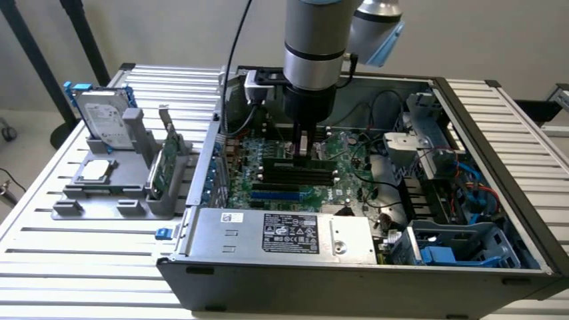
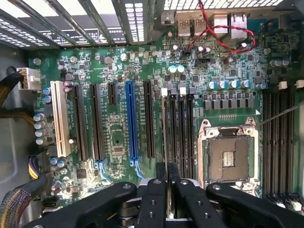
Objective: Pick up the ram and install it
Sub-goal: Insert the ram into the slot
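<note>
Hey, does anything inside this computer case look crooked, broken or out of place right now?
Nothing stands out. The ram stands edge-on between the gripper jaws, in line with the black memory slots on the motherboard. The CPU socket sits empty, and the cables lie clear.

the motherboard (image 2: 118, 133) is dark green, crossed by black slots (image 2: 183, 133), one blue slot (image 2: 131, 121) and one white slot (image 2: 60, 118). the gripper (image 2: 167, 199) is black below a silver and pale-blue arm (image 1: 316, 40). the computer case (image 1: 374, 280) is dark grey. the bench (image 1: 89, 267) is ribbed silver, with grey holders (image 1: 116, 193) near its edge.
</note>
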You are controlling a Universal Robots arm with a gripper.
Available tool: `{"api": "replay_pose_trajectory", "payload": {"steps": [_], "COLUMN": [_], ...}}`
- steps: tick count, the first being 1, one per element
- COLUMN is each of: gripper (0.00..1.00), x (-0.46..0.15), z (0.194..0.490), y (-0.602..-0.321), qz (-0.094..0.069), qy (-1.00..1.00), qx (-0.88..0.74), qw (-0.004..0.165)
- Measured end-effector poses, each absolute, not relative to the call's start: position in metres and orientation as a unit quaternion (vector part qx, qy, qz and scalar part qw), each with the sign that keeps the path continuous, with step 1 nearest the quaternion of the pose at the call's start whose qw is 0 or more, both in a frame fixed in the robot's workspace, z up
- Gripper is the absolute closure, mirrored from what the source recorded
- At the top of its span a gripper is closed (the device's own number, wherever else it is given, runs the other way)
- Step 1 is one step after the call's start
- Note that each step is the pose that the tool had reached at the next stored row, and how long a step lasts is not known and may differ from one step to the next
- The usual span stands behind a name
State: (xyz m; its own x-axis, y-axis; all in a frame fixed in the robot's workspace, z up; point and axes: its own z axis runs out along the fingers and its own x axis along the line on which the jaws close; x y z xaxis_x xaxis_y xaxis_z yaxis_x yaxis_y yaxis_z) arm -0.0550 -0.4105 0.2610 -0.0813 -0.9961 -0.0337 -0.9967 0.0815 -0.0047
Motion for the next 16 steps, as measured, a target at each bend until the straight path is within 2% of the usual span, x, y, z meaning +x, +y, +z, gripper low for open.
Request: {"api": "replay_pose_trajectory", "payload": {"steps": [16], "gripper": [0.86], "x": [-0.052], "z": [0.243], "y": [-0.406], "qz": [0.004], "qy": [0.735], "qx": [-0.678], "qw": [0.008]}}
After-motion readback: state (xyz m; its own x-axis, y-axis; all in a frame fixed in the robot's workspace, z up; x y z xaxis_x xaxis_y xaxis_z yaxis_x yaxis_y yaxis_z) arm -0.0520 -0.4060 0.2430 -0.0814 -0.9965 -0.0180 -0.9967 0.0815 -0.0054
